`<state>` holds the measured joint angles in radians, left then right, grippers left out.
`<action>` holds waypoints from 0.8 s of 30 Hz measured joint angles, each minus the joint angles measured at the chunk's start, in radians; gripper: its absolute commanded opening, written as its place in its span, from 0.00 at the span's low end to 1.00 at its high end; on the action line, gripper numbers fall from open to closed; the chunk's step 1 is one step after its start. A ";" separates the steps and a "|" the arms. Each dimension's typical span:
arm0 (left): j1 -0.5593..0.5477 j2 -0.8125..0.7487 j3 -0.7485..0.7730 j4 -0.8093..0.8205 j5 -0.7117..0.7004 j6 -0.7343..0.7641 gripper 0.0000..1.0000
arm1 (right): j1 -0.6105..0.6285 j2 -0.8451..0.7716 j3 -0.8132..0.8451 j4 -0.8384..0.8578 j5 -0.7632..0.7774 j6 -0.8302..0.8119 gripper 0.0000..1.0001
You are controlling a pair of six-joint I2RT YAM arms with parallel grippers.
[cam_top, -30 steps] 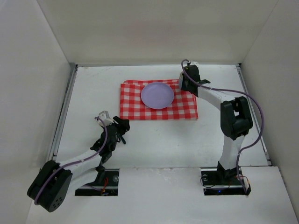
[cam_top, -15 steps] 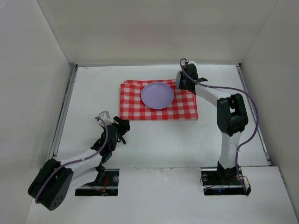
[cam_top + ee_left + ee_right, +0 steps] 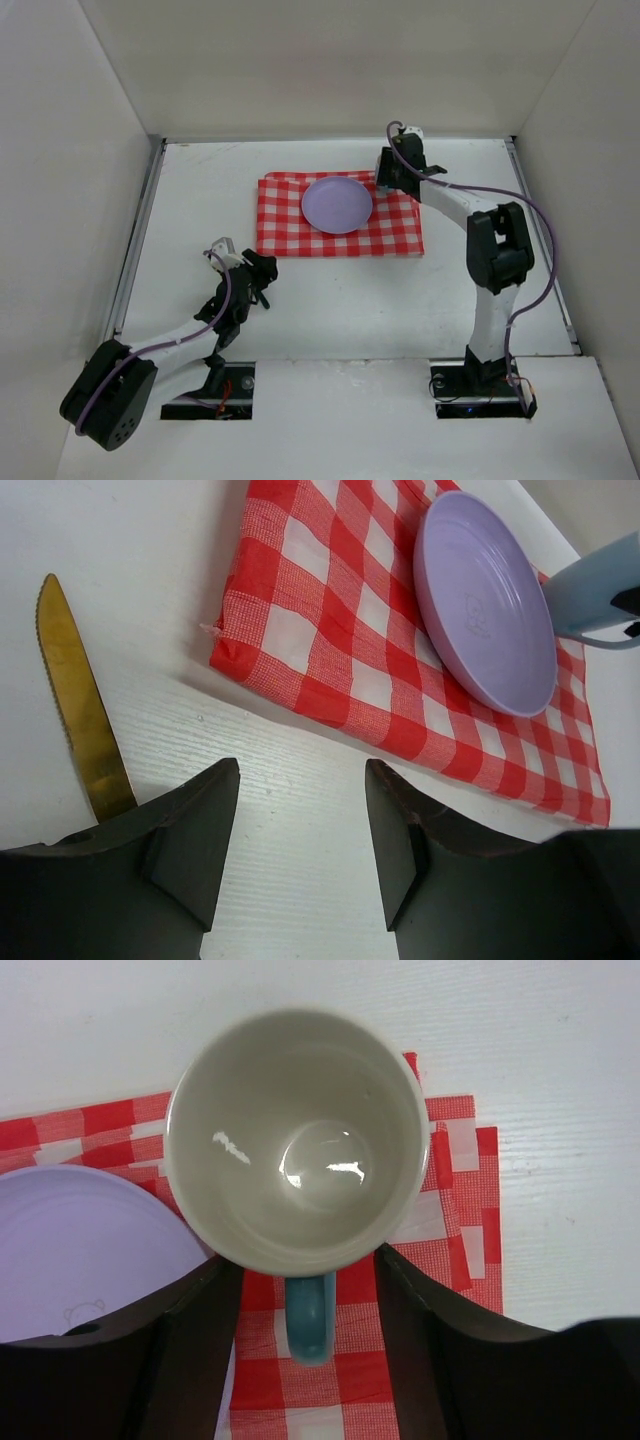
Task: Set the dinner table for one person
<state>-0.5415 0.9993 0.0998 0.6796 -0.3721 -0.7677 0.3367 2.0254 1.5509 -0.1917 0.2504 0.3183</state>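
Small update: my right hand (image 3: pixel 305 1265) has just let go. A second ago it was closed much tighter. Now its fingers stand spread either side of the handle of the mug (image 3: pixel 295 1140), with a gap on both sides. The mug sits upright on its own at the far right corner of the checked cloth (image 3: pixel 285 235), just beside the plate (image 3: pixel 337 204). So I'd call the cup placed, and that arm is free for whatever comes next. My left hand (image 3: pixel 300 767) hasn't really budged — half open, nothing between the fingers, low over the bench (image 3: pixel 330 310) near the cloth's near left corner.

Head count, big to small:

1. One bench, the white top that fills the workspace and carries everything.
2. One red-and-white cloth, toward the far middle of the bench.
3. One lilac plate on the cloth.
4. One mug, pale inside with a blue handle.
5. One gold knife (image 3: pixel 75 700) with a toothed edge, flat on the bench just left of my left hand and off the cloth.

No fork or spoon in any view — my guess is the knife still has to go beside the plate.
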 measured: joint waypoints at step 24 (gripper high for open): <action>-0.105 -0.073 0.305 -0.830 -0.247 -0.050 0.31 | 0.214 -0.799 -0.725 0.172 0.063 0.123 0.27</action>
<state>-0.6460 0.9260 0.4046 -0.1509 -0.6189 -0.8173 0.5510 1.2266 0.8257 -0.0200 0.3130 0.4416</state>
